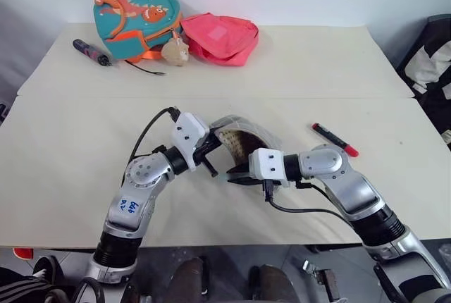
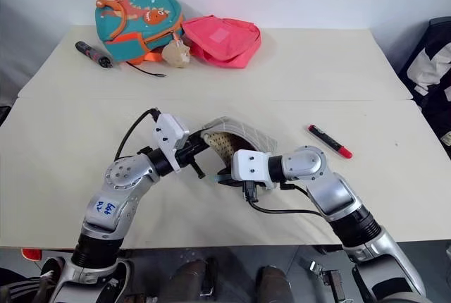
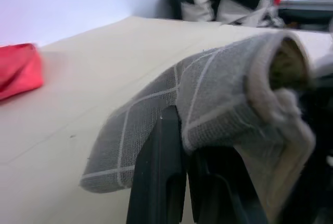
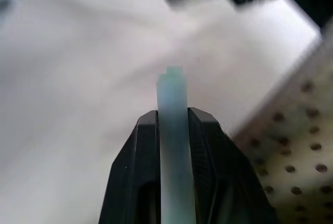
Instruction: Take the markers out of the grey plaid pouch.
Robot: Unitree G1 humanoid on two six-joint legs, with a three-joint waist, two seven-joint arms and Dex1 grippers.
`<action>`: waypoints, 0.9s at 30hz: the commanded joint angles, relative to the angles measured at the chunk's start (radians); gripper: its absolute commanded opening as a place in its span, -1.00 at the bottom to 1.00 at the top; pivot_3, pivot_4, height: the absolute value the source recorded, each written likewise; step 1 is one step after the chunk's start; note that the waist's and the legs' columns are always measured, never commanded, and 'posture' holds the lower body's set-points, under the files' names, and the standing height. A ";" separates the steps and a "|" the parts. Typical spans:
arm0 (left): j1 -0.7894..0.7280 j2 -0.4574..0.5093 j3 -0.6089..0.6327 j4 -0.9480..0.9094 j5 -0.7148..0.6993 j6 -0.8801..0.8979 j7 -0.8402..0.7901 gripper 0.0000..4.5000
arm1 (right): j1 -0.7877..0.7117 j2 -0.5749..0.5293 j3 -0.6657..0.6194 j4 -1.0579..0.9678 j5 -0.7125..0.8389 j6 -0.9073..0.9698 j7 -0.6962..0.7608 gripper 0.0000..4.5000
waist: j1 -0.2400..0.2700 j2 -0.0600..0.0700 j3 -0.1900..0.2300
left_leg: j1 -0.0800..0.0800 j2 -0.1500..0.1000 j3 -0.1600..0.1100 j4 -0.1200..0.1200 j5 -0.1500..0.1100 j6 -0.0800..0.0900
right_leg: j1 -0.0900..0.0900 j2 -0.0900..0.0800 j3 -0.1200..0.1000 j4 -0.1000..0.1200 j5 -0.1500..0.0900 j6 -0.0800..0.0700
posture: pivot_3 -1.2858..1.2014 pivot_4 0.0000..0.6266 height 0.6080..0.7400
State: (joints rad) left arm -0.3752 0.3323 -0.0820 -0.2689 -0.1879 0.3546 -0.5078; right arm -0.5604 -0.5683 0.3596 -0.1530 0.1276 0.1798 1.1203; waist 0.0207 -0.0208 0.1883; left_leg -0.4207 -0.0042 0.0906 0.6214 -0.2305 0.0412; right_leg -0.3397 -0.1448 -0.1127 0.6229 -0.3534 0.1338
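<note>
Left claw (image 1: 208, 158) clamped on the grey plaid pouch (image 1: 248, 138), held lifted off the tabletop (image 1: 70, 148), mouth toward the right claw (image 1: 237, 178); right claw closed on a pale green marker (image 4: 174, 146) just outside that mouth; red marker (image 1: 335, 139) already out, lying beyond the right claw; judged partly done, green marker still to be set down; pouch contents hidden; no legible writing.

Light is bright, soft and even across the pale table (image 1: 296, 70), with only faint shadows under the arms. Just beyond the right gripper (image 4: 174, 125) everything is smeared and out of focus (the pale green marker (image 4: 174, 146) between its fingers is fairly sharp). Near the left gripper (image 3: 182, 182) the pouch (image 3: 208, 104) looks soft-edged, the background hazy.
</note>
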 commanded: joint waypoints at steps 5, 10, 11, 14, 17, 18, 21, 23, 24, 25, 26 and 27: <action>-0.004 0.016 0.075 0.039 0.004 0.009 0.051 -1.00 | 0.007 -0.055 -0.124 -0.105 0.153 0.083 0.050 -0.82 | 0.003 0.000 0.000 | 0.000 0.000 0.000 0.001 -0.001 0.001 | 0.000 -0.001 0.000 -0.001 0.000 0.000 | 0.03 -0.52 1.00; -0.007 -0.001 0.090 0.052 -0.008 0.030 0.075 -1.00 | 0.018 -0.061 -0.152 -0.181 0.266 0.234 0.046 -0.82 | 0.003 0.000 0.000 | 0.000 0.000 -0.001 0.000 -0.001 0.000 | 0.000 -0.002 0.000 0.000 0.000 0.000 | 0.03 -0.52 1.00; -0.002 0.004 0.088 0.047 -0.007 0.026 0.067 -1.00 | 0.005 -0.054 -0.163 -0.161 0.254 0.245 0.014 -0.82 | 0.003 0.000 0.000 | 0.000 0.000 -0.001 0.000 -0.001 0.000 | 0.000 -0.002 0.000 0.000 0.000 0.000 | 0.03 -0.52 1.00; 0.023 0.037 0.096 0.032 0.003 -0.001 0.042 -1.00 | -0.046 -0.087 -0.198 -0.049 0.171 0.252 -0.065 -0.82 | 0.001 0.000 0.000 | 0.000 0.000 0.000 0.000 -0.001 0.000 | 0.000 -0.002 0.000 0.000 0.000 0.000 | 0.03 -0.52 1.00; 0.043 0.068 0.147 0.025 -0.013 -0.019 0.040 -1.00 | -0.024 -0.150 -0.232 -0.048 0.192 0.290 -0.041 -0.82 | 0.003 0.000 0.000 | 0.000 0.000 0.000 0.000 -0.001 0.000 | -0.001 -0.002 0.000 -0.001 0.000 0.000 | 0.03 -0.52 1.00; 0.049 0.076 0.162 0.026 -0.015 -0.030 0.042 -1.00 | -0.017 -0.167 -0.241 -0.050 0.197 0.303 -0.040 -0.82 | 0.003 0.000 0.000 | -0.001 0.000 0.000 0.000 -0.001 0.000 | -0.001 -0.003 0.000 -0.001 0.000 0.000 | 0.03 -0.52 1.00; 0.068 0.096 0.211 0.035 -0.028 -0.043 0.045 -1.00 | -0.005 -0.225 -0.273 -0.002 0.162 0.301 -0.056 -0.82 | 0.002 0.000 0.000 | -0.001 0.001 0.000 -0.001 -0.002 -0.001 | 0.000 -0.003 0.000 -0.002 0.000 0.000 | 0.03 -0.52 1.00; 0.085 0.102 0.240 0.040 -0.044 -0.031 0.043 -1.00 | -0.003 -0.253 -0.297 0.041 0.148 0.300 -0.066 -0.82 | 0.002 0.000 0.000 | -0.001 0.000 0.000 0.000 -0.002 -0.001 | 0.000 -0.003 0.000 -0.002 0.000 0.000 | 0.03 -0.52 1.00; 0.097 0.105 0.243 0.040 -0.045 -0.038 0.036 -1.00 | -0.008 -0.258 -0.308 0.060 0.149 0.310 -0.078 -0.82 | 0.002 0.000 0.000 | -0.001 0.000 0.000 0.000 -0.002 0.000 | 0.000 -0.003 0.000 -0.002 0.000 0.000 | 0.03 -0.52 1.00; 0.104 0.100 0.249 0.035 -0.064 -0.027 0.031 -1.00 | -0.013 -0.262 -0.312 0.079 0.143 0.304 -0.084 -0.82 | 0.002 0.000 0.000 | -0.001 0.000 0.001 0.000 -0.002 0.000 | 0.000 -0.003 0.000 -0.002 0.000 0.000 | 0.03 -0.52 1.00; 0.106 0.091 0.262 0.024 -0.098 0.004 0.029 -1.00 | -0.019 -0.262 -0.315 0.105 0.128 0.305 -0.104 -0.82 | 0.002 0.000 0.000 | -0.001 0.000 0.001 0.000 -0.002 0.000 | 0.000 -0.003 0.000 -0.002 0.000 0.000 | 0.03 -0.52 1.00; 0.109 0.091 0.265 0.016 -0.112 0.017 0.025 -1.00 | -0.022 -0.257 -0.313 0.134 0.106 0.299 -0.129 -0.82 | 0.002 0.000 0.000 | 0.000 0.001 0.000 0.000 -0.002 0.000 | 0.000 -0.003 0.000 -0.002 0.000 0.000 | 0.03 -0.52 1.00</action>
State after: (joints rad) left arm -0.2641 0.4291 0.1661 -0.1955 -0.2540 0.3600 -0.4734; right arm -0.5686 -0.8204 0.0704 -0.0360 0.2533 0.4871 1.0231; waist 0.0228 -0.0209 0.1883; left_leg -0.4212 -0.0033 0.0910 0.6213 -0.2323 0.0411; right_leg -0.3399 -0.1482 -0.1126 0.6212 -0.3533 0.1339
